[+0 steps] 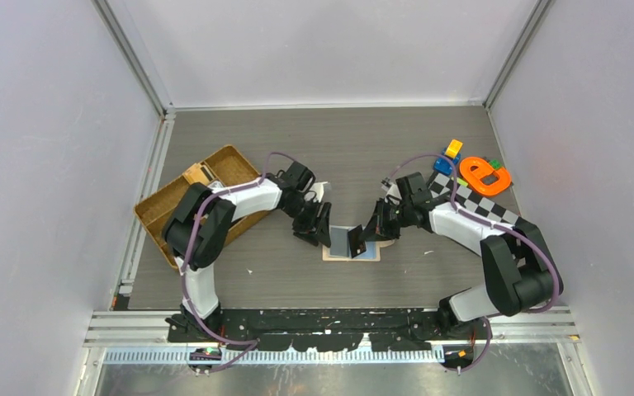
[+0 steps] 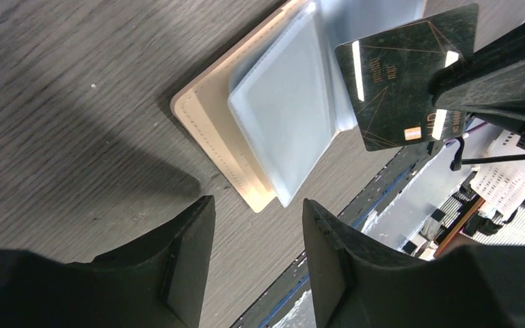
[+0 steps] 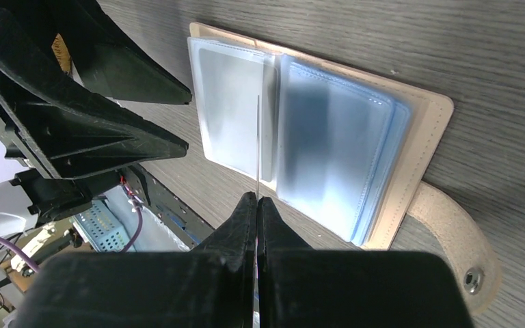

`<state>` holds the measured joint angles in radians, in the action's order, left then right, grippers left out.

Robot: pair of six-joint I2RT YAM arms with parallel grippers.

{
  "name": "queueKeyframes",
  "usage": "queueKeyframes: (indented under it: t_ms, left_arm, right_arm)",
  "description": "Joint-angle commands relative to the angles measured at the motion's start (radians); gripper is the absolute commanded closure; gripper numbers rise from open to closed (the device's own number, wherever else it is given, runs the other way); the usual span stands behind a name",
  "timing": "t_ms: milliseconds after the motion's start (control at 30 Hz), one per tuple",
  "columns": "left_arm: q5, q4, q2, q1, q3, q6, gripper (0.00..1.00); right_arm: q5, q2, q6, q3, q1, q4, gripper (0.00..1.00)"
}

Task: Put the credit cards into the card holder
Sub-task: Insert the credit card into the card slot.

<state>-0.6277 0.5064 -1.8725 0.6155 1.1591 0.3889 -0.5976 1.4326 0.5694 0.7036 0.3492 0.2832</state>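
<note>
card holder (image 1: pixel 371 253): peach-beige wallet lying open and flat in the middle of the worktop (image 1: pixel 297 140), clear bluish pockets facing up. Its rounded snap tab (image 3: pixel 454 239) sticks out from one edge and lies on the wood.
credit card (image 2: pixel 400 75): dark and glossy with fine gold lines, standing on edge over the card holder's pockets. From the right wrist it shows only as a thin line above the seam between two pocket stacks. Whether its lower edge touches a pocket cannot be told.
right hand (image 3: pixel 257 205): clenched on the credit card, pinching one edge, at the card holder's right side.
left hand (image 2: pixel 256 253): released, fingers spread with nothing between them, low and just beside the card holder's left edge.
wicker tray (image 1: pixel 165 206): well to the left of the card holder, partly behind the left arm; small things inside, too small to tell.
orange object (image 1: pixel 483 175): far right of the card holder, on a checkered mat (image 1: pixel 470 204), small blue and yellow blocks (image 1: pixel 448 157) beside it.
</note>
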Motion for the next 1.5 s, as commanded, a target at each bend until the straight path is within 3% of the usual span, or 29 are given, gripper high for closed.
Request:
queueKeyframes:
  t_ms: [0,300,733,1467]
  left_arm:
    - [0.016,0.04,-0.021,0.007,0.038,-0.012,0.5]
    - [0.037,0.062,-0.045,0.013,0.054,-0.024,0.53]
    - [0.049,0.079,-0.092,0.018,0.069,-0.031,0.64]
    - [0.085,0.118,-0.128,0.038,0.088,-0.048,0.71]
  right_arm:
    - [-0.023,0.014,-0.017,-0.003,-0.003,-0.041,0.99]
    - [-0.034,0.051,-0.018,-0.005,-0.002,-0.049,0.99]
    - [-0.036,0.088,-0.003,-0.016,0.006,-0.108,1.0]
    - [0.045,0.129,0.001,-0.032,0.024,-0.15,0.96]
